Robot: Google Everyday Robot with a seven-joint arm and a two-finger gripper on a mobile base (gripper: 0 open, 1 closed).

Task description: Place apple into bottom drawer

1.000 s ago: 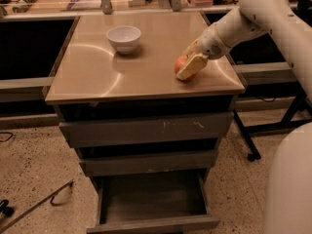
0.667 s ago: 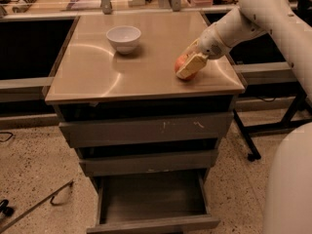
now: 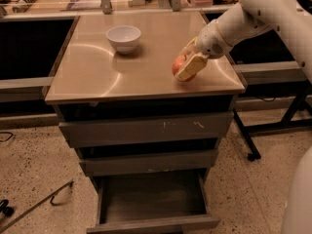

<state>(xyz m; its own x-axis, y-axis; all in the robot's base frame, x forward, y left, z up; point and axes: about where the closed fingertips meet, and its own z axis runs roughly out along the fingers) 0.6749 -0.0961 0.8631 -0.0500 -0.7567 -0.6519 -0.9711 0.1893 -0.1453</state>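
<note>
Your gripper (image 3: 187, 62) is at the 4 o'clock corner of the cabinet top (image 3: 92, 77), fingers clenched on the apple (image 3: 178, 66); apple sits low on the top, near the front edge; white bowl (image 3: 124, 37) at the apple's 10 o'clock, well apart; bottom drawer (image 3: 151, 223) pulled out at the cabinet's 6 o'clock, under the shut upper drawer front (image 3: 146, 129) and middle drawer front (image 3: 146, 163); the top's front edge stands between apple and drawer.

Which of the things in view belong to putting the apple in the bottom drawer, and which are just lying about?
Job: small round red-orange apple on the brushed metal cabinet top; two-finger gripper at the apple; open grey metal bottom drawer.
Lying about: round white bowl; thin metal rod on the floor.
</note>
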